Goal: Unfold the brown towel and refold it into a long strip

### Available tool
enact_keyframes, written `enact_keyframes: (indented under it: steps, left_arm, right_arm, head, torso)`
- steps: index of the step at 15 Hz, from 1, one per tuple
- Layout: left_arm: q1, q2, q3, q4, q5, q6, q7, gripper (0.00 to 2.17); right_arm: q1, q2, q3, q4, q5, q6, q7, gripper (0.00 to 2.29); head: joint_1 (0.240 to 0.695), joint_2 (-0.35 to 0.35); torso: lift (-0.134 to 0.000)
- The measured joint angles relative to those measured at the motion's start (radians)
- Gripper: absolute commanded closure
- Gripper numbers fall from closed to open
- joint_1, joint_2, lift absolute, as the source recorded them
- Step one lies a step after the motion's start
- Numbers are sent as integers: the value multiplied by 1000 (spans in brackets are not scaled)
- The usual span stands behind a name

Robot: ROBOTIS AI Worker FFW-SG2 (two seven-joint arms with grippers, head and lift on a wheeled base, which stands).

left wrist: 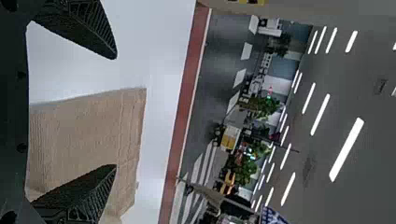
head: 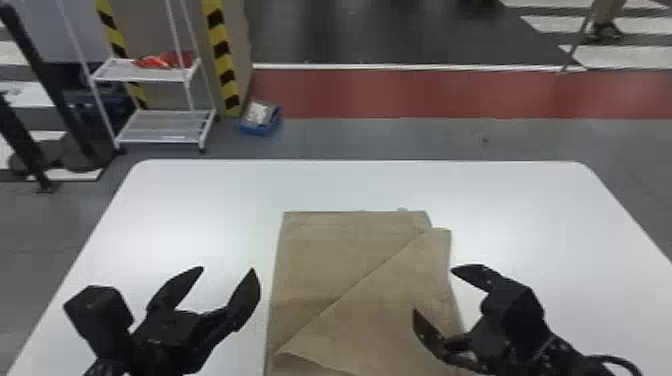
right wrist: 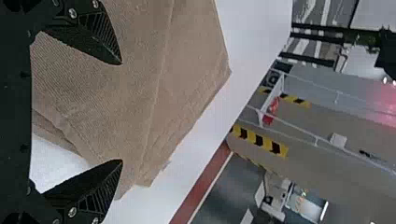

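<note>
The brown towel (head: 345, 280) lies folded flat on the white table, with a diagonal edge crossing its top layer and a corner jutting out at its right side. My left gripper (head: 229, 285) is open to the left of the towel in the head view; its own wrist view shows the left gripper (left wrist: 116, 112) with fingers wide apart. Over the towel's right edge stands my right gripper (head: 433, 290), open. In its wrist view the towel (right wrist: 140, 84) lies beyond the parted fingers of the right gripper (right wrist: 122, 111).
The white table (head: 200, 190) has rounded far corners. Beyond it on the floor stand a white wire shelf (head: 165, 125) with red items and a blue box (head: 261, 120), beside a post with yellow and black stripes (head: 225, 65).
</note>
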Motion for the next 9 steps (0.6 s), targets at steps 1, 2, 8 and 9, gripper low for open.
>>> enact_keyframes:
  steps: [1,2,8,9]
  left_arm:
    - [3,-4,21,1,12,-4,-1,43]
    - [6,-7,39,2,22,-6,-3,49]
    - [10,-18,68,2,38,-8,-14,63]
    - [10,-19,69,2,39,-8,-14,63]
  right_arm:
    - [2,-7,-5,-21,14,34,53,144]
    - [4,-14,-15,-47,23,78,120,144]
    - [26,-38,-100,-160,87,250,422,144]
    - [28,-39,-111,-171,101,258,473,144]
  head:
    - [695,68]
    - [695,82]
    - [695,84]
    - [695,84]
  torso:
    - [-103]
    - [-103]
    - [-103]
    - [-103]
